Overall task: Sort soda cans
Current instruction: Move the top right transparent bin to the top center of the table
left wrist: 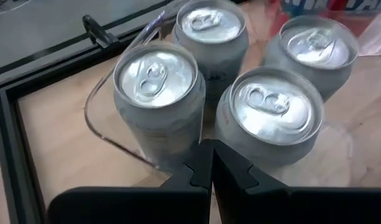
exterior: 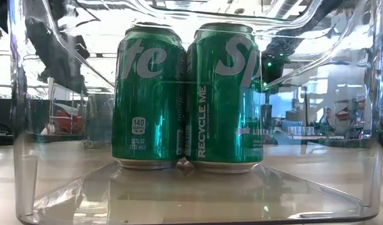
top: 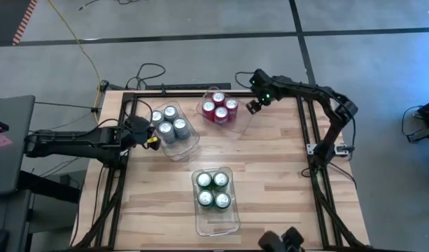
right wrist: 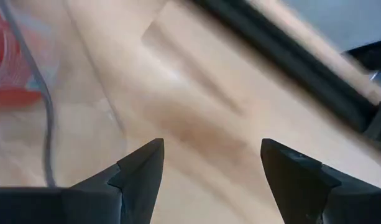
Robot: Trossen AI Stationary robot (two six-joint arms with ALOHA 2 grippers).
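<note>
Left arm: reaches in low from the table's left edge, stretched nearly flat across the wooden table (top: 270, 175); its left gripper (top: 150, 139) sits just beside the clear plastic bin (top: 188, 149) of silver-grey cans.
Left jaws: pressed together, holding nothing, tips pointing at the bin's near wall.
Right arm: bends in from the right rear corner, elbow high, forearm running along the back edge; the right gripper (right wrist: 210, 163) hangs over bare wood just beside the clear bin (top: 243, 120) of red cans.
Right jaws: spread wide, nothing between them.
Four silver-grey soda cans (left wrist: 258, 109): upright, packed two by two in the left rear bin.
Four red soda cans (top: 220, 108): upright, clustered in the middle rear bin.
Four green soda cans (top: 213, 190): upright in a square inside the clear front bin (top: 215, 222), well apart from both grippers.
</note>
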